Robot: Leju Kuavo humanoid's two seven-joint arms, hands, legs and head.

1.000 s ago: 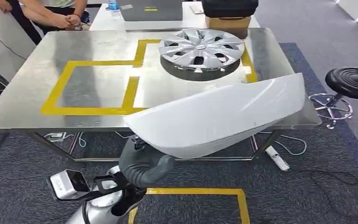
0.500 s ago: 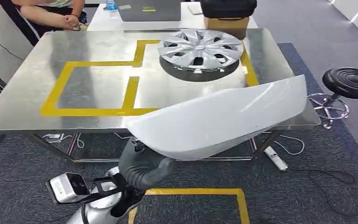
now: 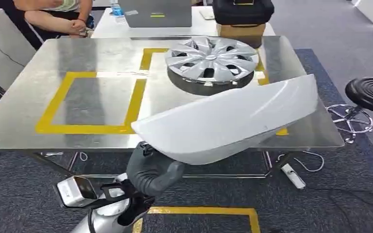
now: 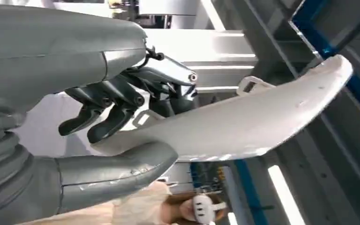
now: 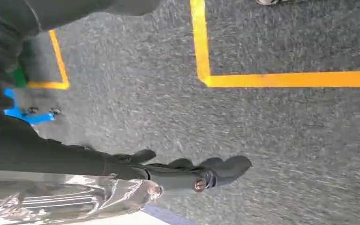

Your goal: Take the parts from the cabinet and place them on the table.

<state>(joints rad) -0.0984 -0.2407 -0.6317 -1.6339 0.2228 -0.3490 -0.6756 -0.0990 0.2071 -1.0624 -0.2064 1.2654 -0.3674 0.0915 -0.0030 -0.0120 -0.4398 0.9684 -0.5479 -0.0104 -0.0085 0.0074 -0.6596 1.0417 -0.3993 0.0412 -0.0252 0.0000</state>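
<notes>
My left hand (image 3: 150, 172) grips the near end of a long, curved white plastic part (image 3: 228, 124) and holds it in the air over the front edge of the steel table (image 3: 29, 97). In the left wrist view the thumb lies under the white part (image 4: 262, 122) and the dark fingers (image 4: 117, 105) curl over its edge. A silver wheel cover (image 3: 211, 58) lies in the right yellow-taped square on the table. The left taped square (image 3: 90, 128) is bare. My right hand (image 5: 192, 173) hangs over the carpet with its fingers spread, holding nothing.
A black round stool (image 3: 371, 92) stands right of the table. Behind the table a second table carries a laptop (image 3: 158, 12) and a black case on a cardboard box (image 3: 243, 12). A person (image 3: 58, 19) sits at the far left. Yellow tape (image 3: 199, 211) marks the carpet.
The whole picture has shifted: the camera has moved and the table sits a little lower and nearer in view. The white part stays in my left hand, lifted slightly.
</notes>
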